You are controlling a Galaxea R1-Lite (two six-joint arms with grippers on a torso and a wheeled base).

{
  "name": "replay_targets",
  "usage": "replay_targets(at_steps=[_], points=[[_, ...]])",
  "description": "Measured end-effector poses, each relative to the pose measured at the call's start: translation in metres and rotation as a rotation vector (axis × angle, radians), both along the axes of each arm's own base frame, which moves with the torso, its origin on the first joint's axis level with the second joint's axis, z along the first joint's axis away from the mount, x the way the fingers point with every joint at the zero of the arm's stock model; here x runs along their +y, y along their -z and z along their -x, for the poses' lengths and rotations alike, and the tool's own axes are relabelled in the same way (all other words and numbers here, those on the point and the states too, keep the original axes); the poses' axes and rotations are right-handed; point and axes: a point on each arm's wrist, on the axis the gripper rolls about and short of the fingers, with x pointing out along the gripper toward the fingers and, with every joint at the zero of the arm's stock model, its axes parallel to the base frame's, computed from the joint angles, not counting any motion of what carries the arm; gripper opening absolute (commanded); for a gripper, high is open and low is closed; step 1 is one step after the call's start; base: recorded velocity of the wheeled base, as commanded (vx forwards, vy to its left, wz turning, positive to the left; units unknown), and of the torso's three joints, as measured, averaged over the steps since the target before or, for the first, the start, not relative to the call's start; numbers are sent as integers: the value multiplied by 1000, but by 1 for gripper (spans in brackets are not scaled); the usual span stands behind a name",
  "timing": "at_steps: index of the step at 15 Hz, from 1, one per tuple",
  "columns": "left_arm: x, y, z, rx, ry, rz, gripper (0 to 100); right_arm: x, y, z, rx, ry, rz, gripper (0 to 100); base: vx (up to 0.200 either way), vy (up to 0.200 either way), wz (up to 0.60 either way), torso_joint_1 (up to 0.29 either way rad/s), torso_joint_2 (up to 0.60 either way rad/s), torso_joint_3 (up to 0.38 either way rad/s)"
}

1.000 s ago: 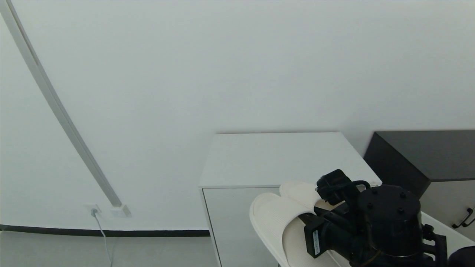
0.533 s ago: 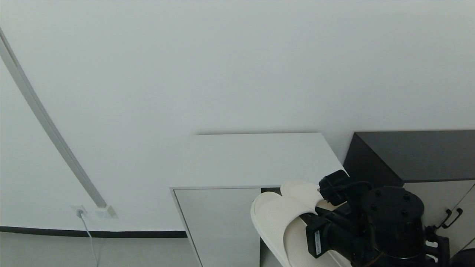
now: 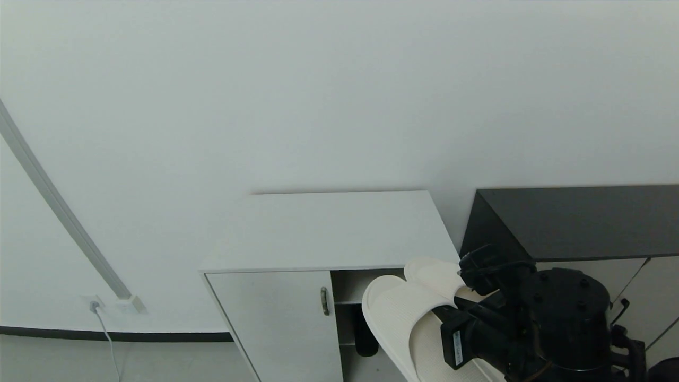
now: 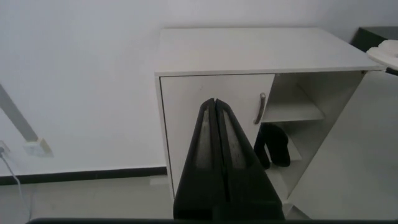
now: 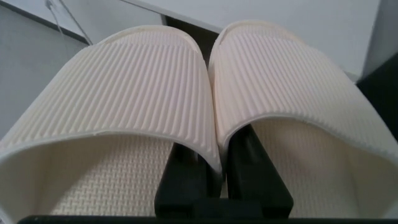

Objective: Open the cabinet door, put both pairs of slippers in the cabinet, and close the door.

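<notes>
Head view: the white cabinet (image 3: 329,228) stands against the wall at about 6 o'clock. Its left door (image 3: 276,323), with a metal handle (image 3: 324,301), is shut, and the right half is open onto a shelf (image 3: 350,303). A dark shape (image 3: 366,337) stands below the shelf. At 5 o'clock the right end effector (image 3: 451,318) holds the cream slippers (image 3: 403,318) aloft, toes toward the opening, covering part of it. A black cabinet (image 3: 573,217) sits at 4 o'clock. A wall conduit (image 3: 58,207) and socket (image 3: 95,305) are at 8 o'clock.

Left wrist view: the left end effector (image 4: 215,143) has its fingers pressed together with nothing between them, facing the shut door. Dark slippers (image 4: 273,146) stand upright in the lower compartment. The pale panel (image 4: 367,143) beside the opening is possibly the swung-open door.

Right wrist view: the right end effector's fingers (image 5: 180,186) are clamped on the cream slippers, which lie side by side and touching.
</notes>
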Motion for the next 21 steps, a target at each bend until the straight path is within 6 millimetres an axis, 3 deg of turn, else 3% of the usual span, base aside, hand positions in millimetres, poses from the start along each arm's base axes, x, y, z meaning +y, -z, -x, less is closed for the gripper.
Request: replay_targets(at_steps=[7, 12, 21], points=[[0, 0, 0, -1, 1, 0, 0, 0, 3, 1, 7, -4, 9, 0, 0, 0, 0, 0, 0, 0], [0, 0, 0, 0, 1, 0, 0, 1, 4, 0, 10, -5, 13, 0, -200, 0, 0, 1, 4, 0], [0, 0, 0, -1, 1, 0, 0, 1, 5, 0, 12, -5, 16, 0, 0, 0, 0, 0, 0, 0]])
